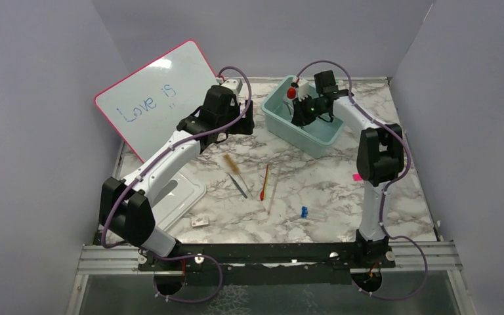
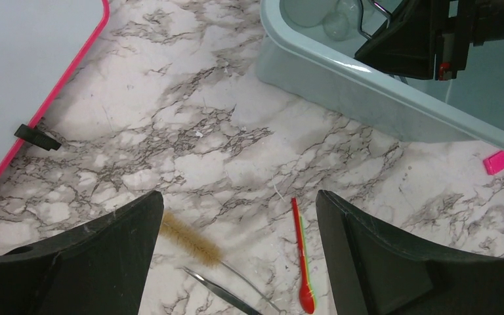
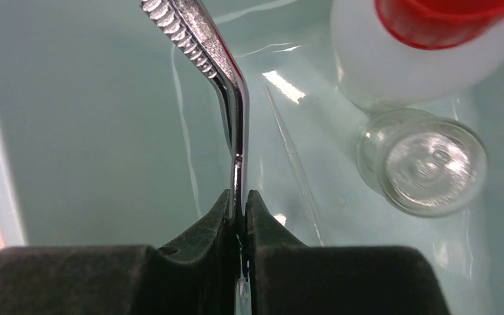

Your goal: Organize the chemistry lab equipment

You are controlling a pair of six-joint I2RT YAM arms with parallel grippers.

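My right gripper (image 3: 239, 203) is shut on metal forceps (image 3: 226, 85) and holds them inside the teal bin (image 1: 272, 115). A squeeze bottle with a red cap (image 3: 394, 59), a small glass vial (image 3: 426, 164) and a thin clear rod (image 3: 292, 151) lie in the bin. My left gripper (image 2: 236, 223) is open and empty, hovering above the marble table. Below it lie a brown-bristle brush (image 2: 190, 241), metal tweezers (image 2: 220, 295) and a thin red stick (image 2: 302, 256). In the top view the brush (image 1: 231, 163), the red stick (image 1: 264, 182) and another clear rod (image 1: 274, 190) lie mid-table.
The pink-framed whiteboard (image 1: 157, 98) leans at the back left. A white tray (image 1: 180, 197) lies by the left arm, with a small pale item (image 1: 200, 222) next to it. A blue-capped piece (image 1: 305, 212) and a pink tag (image 1: 357, 176) lie on the right.
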